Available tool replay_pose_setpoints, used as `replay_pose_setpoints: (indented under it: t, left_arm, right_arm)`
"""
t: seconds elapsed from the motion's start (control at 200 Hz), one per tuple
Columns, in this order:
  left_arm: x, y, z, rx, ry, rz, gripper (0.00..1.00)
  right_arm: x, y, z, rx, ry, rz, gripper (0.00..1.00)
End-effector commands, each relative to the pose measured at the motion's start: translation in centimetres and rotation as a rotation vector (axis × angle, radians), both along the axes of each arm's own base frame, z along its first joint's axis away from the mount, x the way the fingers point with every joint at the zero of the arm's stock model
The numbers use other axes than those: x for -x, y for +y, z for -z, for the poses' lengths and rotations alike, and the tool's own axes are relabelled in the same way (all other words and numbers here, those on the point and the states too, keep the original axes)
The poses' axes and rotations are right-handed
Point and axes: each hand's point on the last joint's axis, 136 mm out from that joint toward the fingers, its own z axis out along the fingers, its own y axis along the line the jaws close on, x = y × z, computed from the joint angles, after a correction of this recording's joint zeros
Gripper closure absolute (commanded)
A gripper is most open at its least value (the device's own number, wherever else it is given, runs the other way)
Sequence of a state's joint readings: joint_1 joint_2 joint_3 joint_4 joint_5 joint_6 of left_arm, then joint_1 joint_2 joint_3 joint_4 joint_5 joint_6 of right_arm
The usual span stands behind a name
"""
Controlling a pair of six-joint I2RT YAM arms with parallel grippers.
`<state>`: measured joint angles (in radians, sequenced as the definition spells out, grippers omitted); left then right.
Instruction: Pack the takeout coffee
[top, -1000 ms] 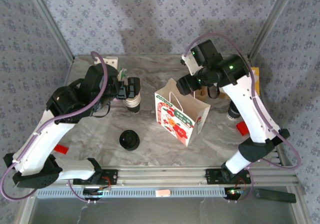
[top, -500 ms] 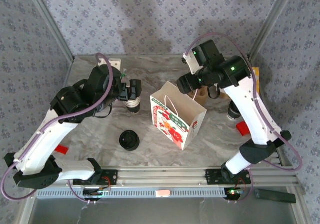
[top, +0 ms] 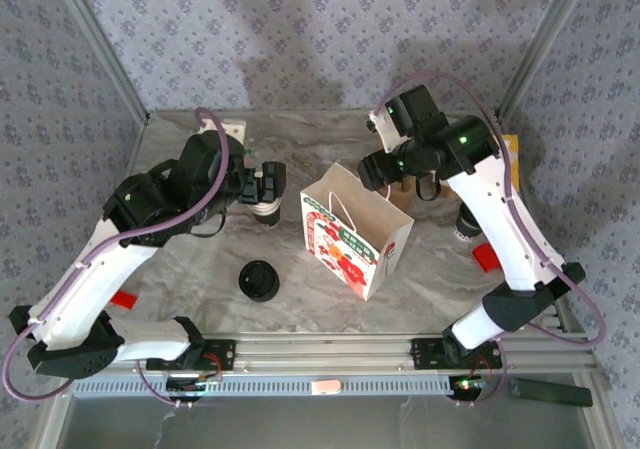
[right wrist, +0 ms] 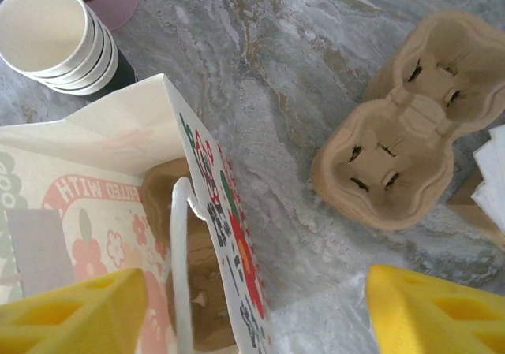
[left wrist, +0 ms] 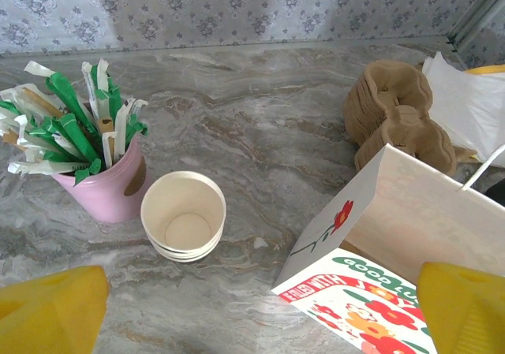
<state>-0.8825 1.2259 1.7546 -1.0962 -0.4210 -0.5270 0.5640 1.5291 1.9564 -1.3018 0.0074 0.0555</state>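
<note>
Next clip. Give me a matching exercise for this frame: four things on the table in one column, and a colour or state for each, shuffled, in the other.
Things
1. paper bag
2. stack of cups
3. pink pot
4. cup carriers

Descriptions
A. brown, moulded with hollows
B. holds green-wrapped sticks
C. standing open, red flower print
D. white inside, no lid

Pairs: 1-C, 2-D, 3-B, 4-A
</note>
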Motion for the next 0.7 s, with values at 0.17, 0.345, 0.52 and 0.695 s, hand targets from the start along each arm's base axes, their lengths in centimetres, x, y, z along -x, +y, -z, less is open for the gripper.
replay_pose_setpoints:
  t: [0.17, 0.345, 0.52, 0.695]
  left_arm:
    - [0.0, -0.4, -0.7, 0.026, -0.01, 0.022, 0.0]
    - [-0.1, -0.5, -0.8, 0.021, -0.016, 0.027, 0.0]
    - [-0.4, -0.6, -1.1, 0.037, -0.007, 0.039, 0.0]
    - [-0.4, -0.3, -1.2, 0.076, 0.018, 0.037, 0.0]
  right_arm:
    - [0.4, 0.8, -0.9, -0.13, 0.005, 0.051, 0.79]
    - [0.3, 1.7, -0.8, -0.202, 0.036, 0.085, 0.9]
    - [-0.6, 2.4, -0.8, -0.229, 0.055, 0.107, 0.97]
    - [-2.3, 2.1, -1.6, -0.291, 0.036, 0.19, 1.0]
